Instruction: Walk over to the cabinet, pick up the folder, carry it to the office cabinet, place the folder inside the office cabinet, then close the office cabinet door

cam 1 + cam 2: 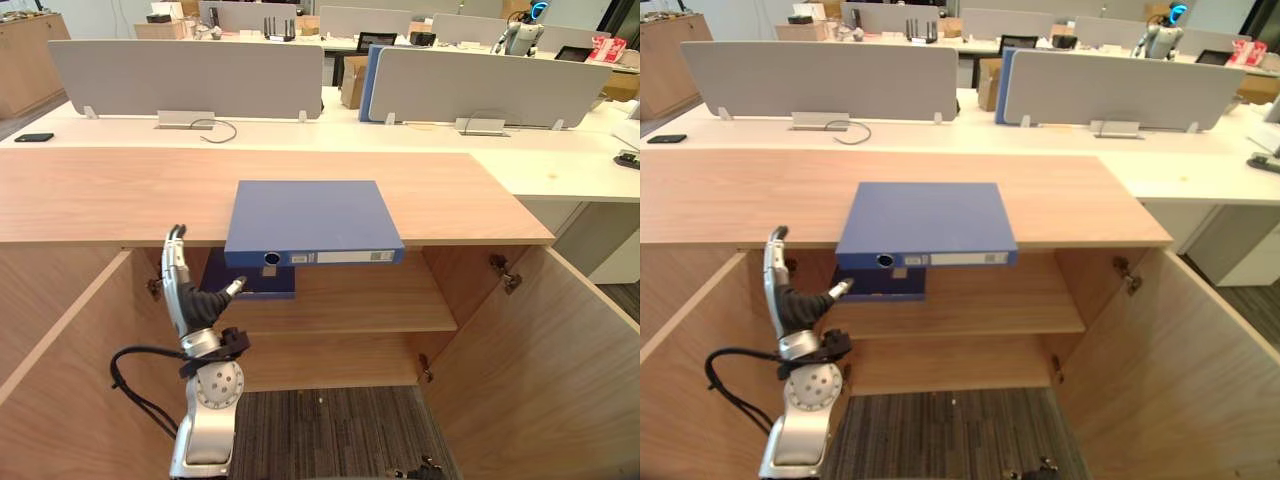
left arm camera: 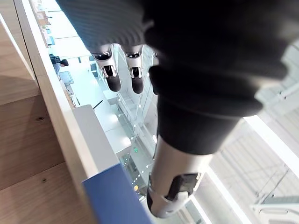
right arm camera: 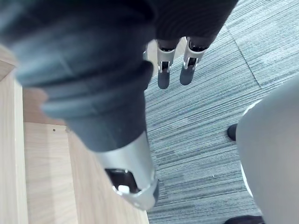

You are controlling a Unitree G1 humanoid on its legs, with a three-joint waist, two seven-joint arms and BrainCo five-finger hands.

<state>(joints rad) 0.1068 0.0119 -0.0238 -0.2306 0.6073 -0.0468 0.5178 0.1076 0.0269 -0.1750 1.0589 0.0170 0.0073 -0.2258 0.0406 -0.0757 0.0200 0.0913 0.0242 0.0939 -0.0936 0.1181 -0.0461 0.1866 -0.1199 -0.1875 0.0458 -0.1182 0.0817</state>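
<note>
- Left hand (image 1: 195, 300): fingers (image 1: 176, 255) straight and released, thumb out, holding nothing, raised before the open cabinet.
- Right hand (image 3: 164, 77): fingers relaxed, empty, over grey carpet (image 3: 210, 121).
- Blue folder (image 1: 310, 218): flat on the cabinet top (image 1: 100, 195), spine overhanging the front edge, apart from both hands.
- Dark blue folder (image 1: 262, 287): on the shelf (image 1: 370, 300) beneath, near the left thumb; contact cannot be told.
- Doors (image 1: 560, 350): both swung open.
- Grey desk dividers (image 1: 190, 78): behind.

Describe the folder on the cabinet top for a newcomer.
Find the open wooden cabinet in the foreground. On its top lies a blue folder, its labelled spine overhanging the front edge; the darker folder sits inside on the shelf below.
</note>
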